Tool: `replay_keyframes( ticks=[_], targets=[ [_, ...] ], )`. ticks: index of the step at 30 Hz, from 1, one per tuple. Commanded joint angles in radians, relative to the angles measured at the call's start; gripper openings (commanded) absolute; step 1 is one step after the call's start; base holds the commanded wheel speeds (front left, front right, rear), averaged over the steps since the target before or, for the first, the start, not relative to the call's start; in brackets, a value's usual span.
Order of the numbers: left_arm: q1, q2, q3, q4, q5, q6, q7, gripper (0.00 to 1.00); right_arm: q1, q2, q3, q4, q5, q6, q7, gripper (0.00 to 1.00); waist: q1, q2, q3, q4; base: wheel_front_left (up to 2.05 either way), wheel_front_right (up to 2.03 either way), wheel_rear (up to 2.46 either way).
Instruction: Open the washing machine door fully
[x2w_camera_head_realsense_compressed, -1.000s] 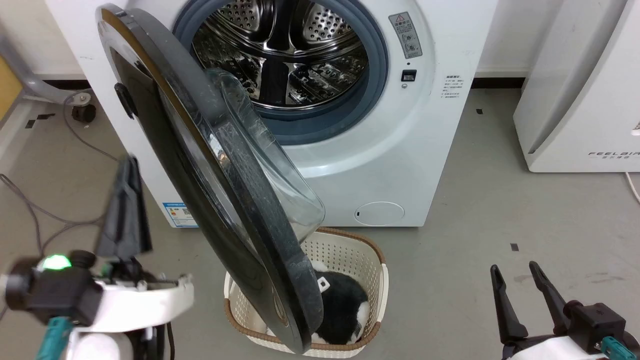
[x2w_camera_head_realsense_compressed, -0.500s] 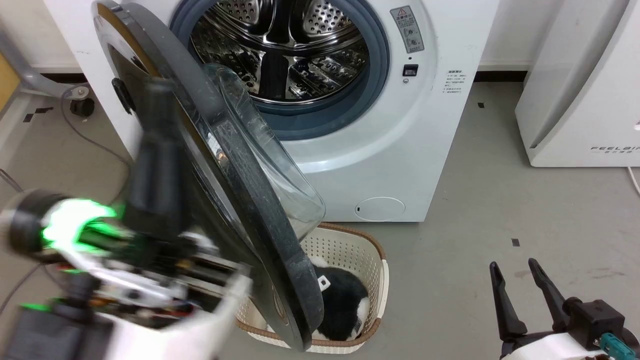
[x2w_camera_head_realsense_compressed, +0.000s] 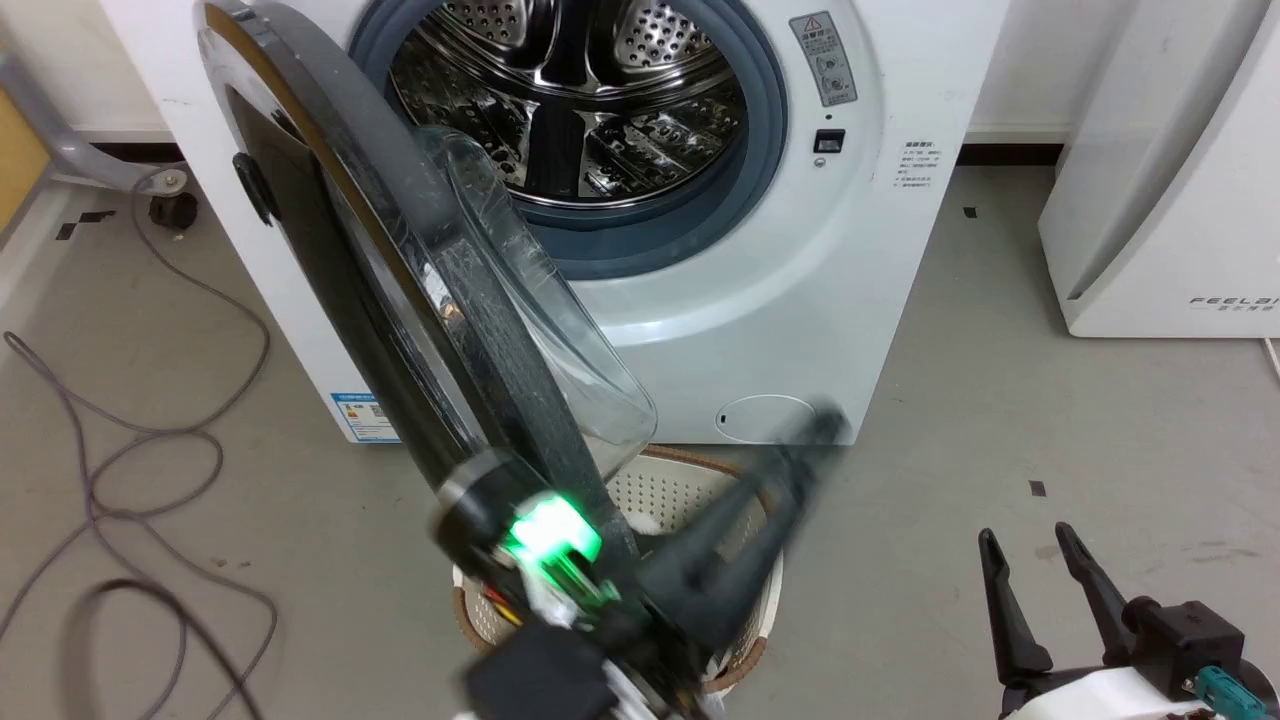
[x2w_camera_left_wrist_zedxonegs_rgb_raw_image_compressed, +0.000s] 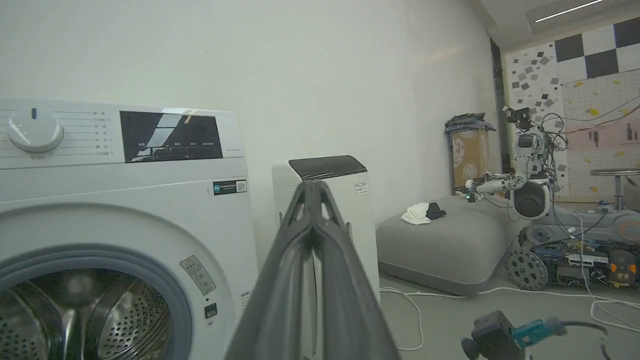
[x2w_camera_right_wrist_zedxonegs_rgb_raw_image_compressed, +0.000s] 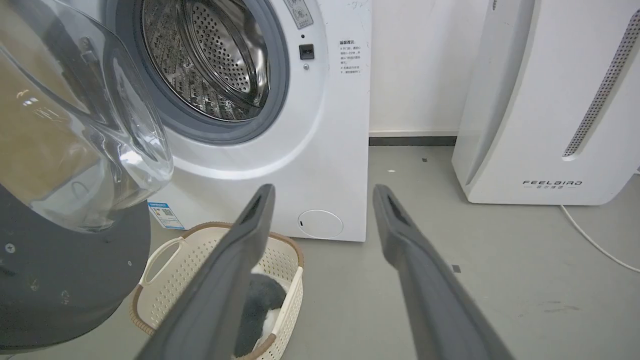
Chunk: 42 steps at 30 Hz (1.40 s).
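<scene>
Nearest you: your right gripper (x2w_camera_head_realsense_compressed: 1027, 537) sits low at the right, fingers spread wide, nothing in them. It is judged parked there to keep clear of the swing of the washing machine door (x2w_camera_head_realsense_compressed: 490, 370). Your left gripper (x2w_camera_left_wrist_zedxonegs_rgb_raw_image_compressed: 312, 189) has its fingers pressed tip to tip w/ nothing btwn them, prob. so as to serve as one stiff pusher rather than a clamp. In the head view it is motion-blurred, reaching across above the basket (x2w_camera_right_wrist_zedxonegs_rgb_raw_image_compressed: 192, 262) on the opening side of the door's lower edge; contact w/ the door: cannot tell. The basket stands on the floor (x2w_camera_head_realsense_compressed: 1000, 400) just in front of the washing machine (x2w_camera_head_realsense_compressed: 800, 290), w/ a black-and-white item (x2w_camera_right_wrist_zedxonegs_rgb_raw_image_compressed: 270, 300) inside. The door is hinged at the left of the opening and stands out from the front approx. edge-on to the head camera, its lower rim overhanging the basket. It has a glossy black outer ring, a matte dark grey inner face and a clear domed bowl bulging toward the opening. Judged part open, not full: more swing to the left is needed. Behind: white front, blue-grey gasket (x2w_camera_head_realsense_compressed: 765, 150), steel drum (x2w_camera_head_realsense_compressed: 570, 100) w/ no load seen. Beyond, at right, a white FEELBIRD appliance (x2w_camera_right_wrist_zedxonegs_rgb_raw_image_compressed: 550, 125), well apart.
</scene>
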Motion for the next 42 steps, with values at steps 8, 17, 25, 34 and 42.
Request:
replay_keyframes(
  ticks=[8,17,25,34,42],
  targets=[
    [0.114,0.048,-0.051,0.055,-0.031,0.024,0.186,0.0,0.001,0.004,0.003,0.008,0.006,0.001,0.006,1.0,0.0,0.0,-0.007,0.006,0.0,0.0,0.0],
    [0.136,0.058,-0.036,0.153,-0.032,0.066,0.246,0.0,0.0,0.004,0.01,0.014,0.012,0.001,0.013,1.0,0.0,0.0,-0.004,0.0,0.0,0.0,0.0],
    [0.078,0.02,-0.002,0.338,-0.025,0.112,0.195,0.0,-0.003,0.004,0.017,0.023,0.015,0.001,0.013,1.0,0.0,0.0,0.004,-0.014,0.0,0.0,0.0],
    [0.065,0.009,0.027,0.417,-0.039,0.144,0.158,0.0,-0.005,0.004,0.02,0.034,0.023,0.001,0.01,1.0,0.0,0.0,0.013,-0.012,0.0,0.0,0.0],
    [0.101,0.012,0.039,0.408,-0.057,0.17,0.151,0.0,-0.013,0.004,0.028,0.049,0.024,0.001,0.01,1.0,0.0,0.0,0.012,0.0,0.0,0.0,0.0]
  ],
)
